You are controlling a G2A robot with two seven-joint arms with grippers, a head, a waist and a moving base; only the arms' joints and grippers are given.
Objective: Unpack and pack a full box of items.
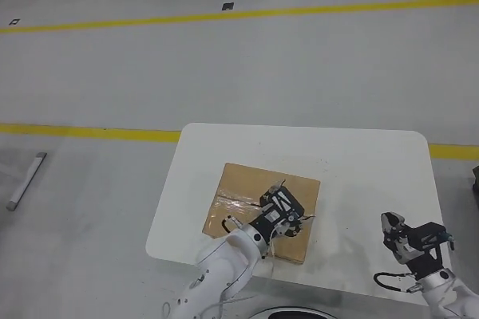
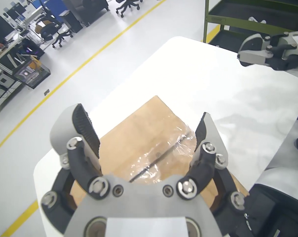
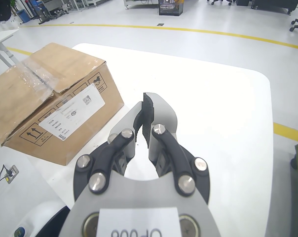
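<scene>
The box (image 3: pixel 52 67) is plain brown corrugated cardboard, rectangular, with its top flaps closed. It lies left of centre on the worktop (image 3: pixel 200 99), towards the robot's edge. A white rectangular label (image 3: pixel 72 114) is stuck on one short side; it carries lines of small dark print and a square code too small to read. Black outlined handling symbols run along the same side, among them a pair of upward arrows (image 3: pixel 33 133). Clear, crinkled glossy tape (image 3: pixel 38 77) runs along the seam between the flaps; one flap edge near the label lifts slightly.

The worktop is smooth, white and matt, with rounded corners.

From above, the left pincer (image 1: pixel 286 214) hangs over the box (image 1: pixel 247 191), above the part nearest the robot. In its own wrist view the left pincer (image 2: pixel 141 114) stands wide, the tape (image 2: pixel 161 151) and seam between its grey metal fingers (image 2: pixel 65 129), whose inner pads are black and ribbed. Whether it touches the cardboard I cannot tell.

The right pincer (image 3: pixel 145 99) is pressed together with nothing in it, its ribbed black pads meeting. It sits over bare worktop (image 1: pixel 359 159), well apart from the box on the right (image 1: pixel 393 231). A white sticker (image 3: pixel 139 223) on its base bears large dark characters, cut off at the edge.
</scene>
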